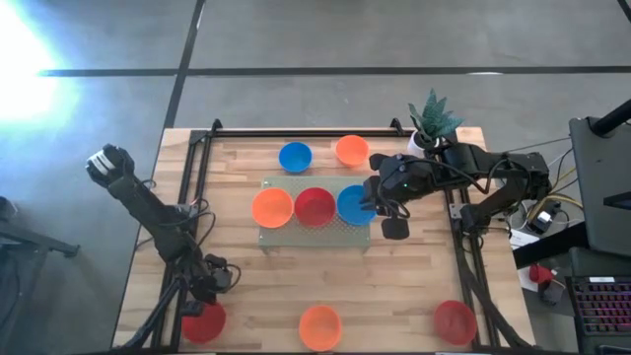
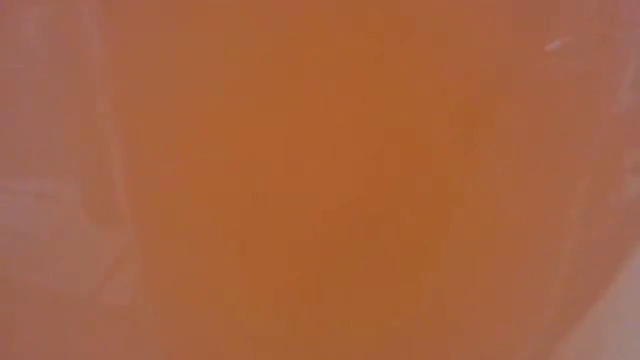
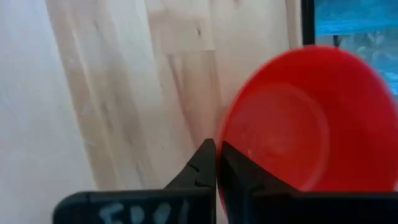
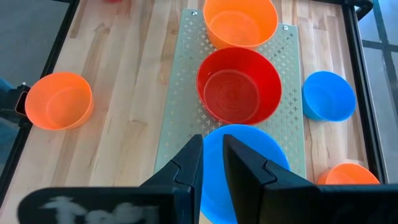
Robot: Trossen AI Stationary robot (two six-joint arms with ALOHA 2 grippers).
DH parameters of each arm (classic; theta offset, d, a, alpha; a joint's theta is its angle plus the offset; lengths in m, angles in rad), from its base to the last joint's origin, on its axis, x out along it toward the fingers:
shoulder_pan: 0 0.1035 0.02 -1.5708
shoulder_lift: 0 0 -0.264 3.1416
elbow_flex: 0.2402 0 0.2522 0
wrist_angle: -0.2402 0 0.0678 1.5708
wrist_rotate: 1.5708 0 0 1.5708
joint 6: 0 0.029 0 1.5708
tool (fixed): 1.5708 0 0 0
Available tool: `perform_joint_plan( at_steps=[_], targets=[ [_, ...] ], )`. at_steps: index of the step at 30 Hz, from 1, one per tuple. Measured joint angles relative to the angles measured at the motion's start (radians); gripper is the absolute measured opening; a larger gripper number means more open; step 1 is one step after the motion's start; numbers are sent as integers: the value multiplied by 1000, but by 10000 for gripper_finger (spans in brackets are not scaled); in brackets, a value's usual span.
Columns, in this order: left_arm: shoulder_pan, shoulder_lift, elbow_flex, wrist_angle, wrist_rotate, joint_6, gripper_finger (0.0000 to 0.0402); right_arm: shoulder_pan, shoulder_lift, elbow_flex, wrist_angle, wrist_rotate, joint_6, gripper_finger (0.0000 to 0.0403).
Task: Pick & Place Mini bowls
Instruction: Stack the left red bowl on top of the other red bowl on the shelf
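Observation:
Three mini bowls sit in a row on the pale green mat (image 1: pixel 314 233): orange (image 1: pixel 272 207), red (image 1: pixel 315 207) and blue (image 1: pixel 352 203). My right gripper (image 4: pixel 212 163) is well above the blue bowl (image 4: pixel 249 155), slightly open. A blue bowl (image 1: pixel 295 156) and an orange one (image 1: pixel 351 150) rest on the wood beyond the mat. Near the table's near edge stand a red bowl (image 1: pixel 203 322), an orange one (image 1: pixel 319 326) and another red one (image 1: pixel 455 321). My left gripper (image 3: pixel 216 163) is shut, right beside the near-left red bowl (image 3: pixel 311 118). My right gripper pinches nothing, with both fingers in the air high above the blue bowl. The fingers come slanting down from the right. The bowl's base sits on the mat. My left gripper's shut fingertips are at the red bowl's rim (image 3: pixel 225 134); whether they touch it I cannot tell.
A small white pot with a green plant (image 1: pixel 432 120) stands at the far right corner, just behind my right arm. A black frame rail (image 1: pixel 200 177) runs along the table's sides. An orange bowl wall (image 2: pixel 320 180) fills the whole low view.

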Motion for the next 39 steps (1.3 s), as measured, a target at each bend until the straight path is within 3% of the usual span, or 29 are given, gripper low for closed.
perform_joint_plan(
  at_steps=[7, 14, 21, 25, 29, 39],
  targets=[
    [7, -10, 13, 39, 5, -21, 2, 0, 0, 0, 0, 0, -2, 57],
    [34, -70, 108, 38, -30, -77, 1, 0, 0, 0, 2, 0, 0, 57],
    [93, -166, 172, 28, -251, -75, 1, 0, 0, 0, 11, 0, -1, 57],
    [157, -230, 198, -39, -331, -120, 1, 0, 0, 0, 36, 0, -2, 57],
    [245, -277, 247, -145, -345, -166, 0, 0, 0, 0, 58, 0, -3, 57],
    [431, -320, 499, -432, -425, -64, 0, 0, 0, 0, 58, 0, -3, 57]
  ],
)
